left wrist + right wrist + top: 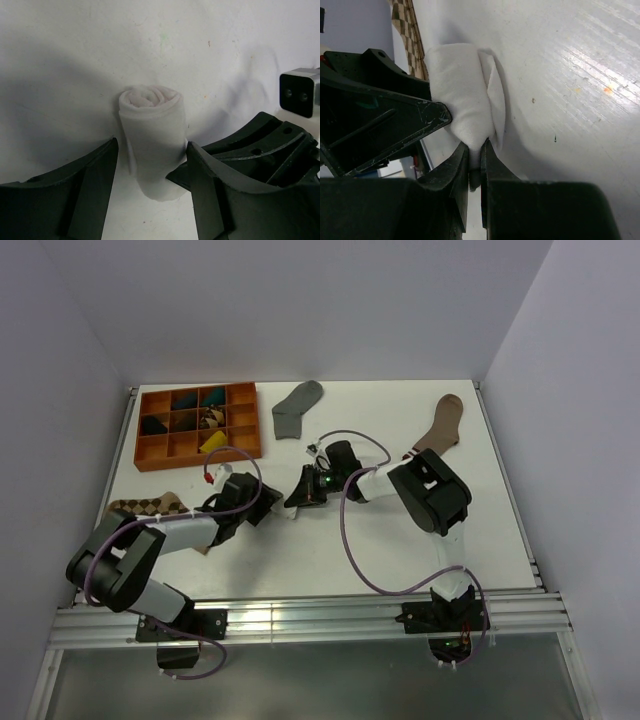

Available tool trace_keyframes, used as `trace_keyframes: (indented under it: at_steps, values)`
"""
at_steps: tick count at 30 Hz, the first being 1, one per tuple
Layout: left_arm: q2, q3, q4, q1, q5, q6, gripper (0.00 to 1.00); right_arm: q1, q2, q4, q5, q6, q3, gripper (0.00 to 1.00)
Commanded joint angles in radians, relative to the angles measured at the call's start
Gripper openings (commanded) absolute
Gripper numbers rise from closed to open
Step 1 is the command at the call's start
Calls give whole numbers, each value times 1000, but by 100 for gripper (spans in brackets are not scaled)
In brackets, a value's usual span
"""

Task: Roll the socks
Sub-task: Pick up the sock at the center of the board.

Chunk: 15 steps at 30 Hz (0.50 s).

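– White sock (150, 115): where is it found, and how is it lying?
– It is found rolled into a short cylinder on the table (500, 510), in the lower middle of the overhead frame, between the two tools; in the left wrist view its long axis runs straight away from the lens, the spiral end turned toward the top of the frame.
– How is it met by each tool?
– The left gripper (152, 146) is set across that axis, its jaws held moderately wide on either side of the roll; one finger is pressed to the cloth, a thin gap is left at the other, so no squeeze is shown. The right gripper (475, 149) is placed at the roll's lower end; its jaws are drawn narrow, and a fold of the white sock is pinched between them; in its own view the roll runs off toward the upper left.
– Which arm is nearer?
– Neither; both are at the roll. The next move is judged to turn on that pinched end being let go by the right gripper while the left is closed on the roll.
– And farther off?
– A diamond-patterned sock (150, 505) is seen at mid-left; a brown sock (442, 425) is laid at upper right; a grey sock (298, 407) is laid flat at upper centre, beside an orange tray (190, 461).
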Motion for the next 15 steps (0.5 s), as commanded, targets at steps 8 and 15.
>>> trace_keyframes:
  at_steps: [8,15]
  values:
    - [73,44,2,-10,-1,39,62,-19,54,23,3,54,-27,0]
    - [105,69,-36,-20,-23,53,61,-28,86,44,-18,96,-25,0]
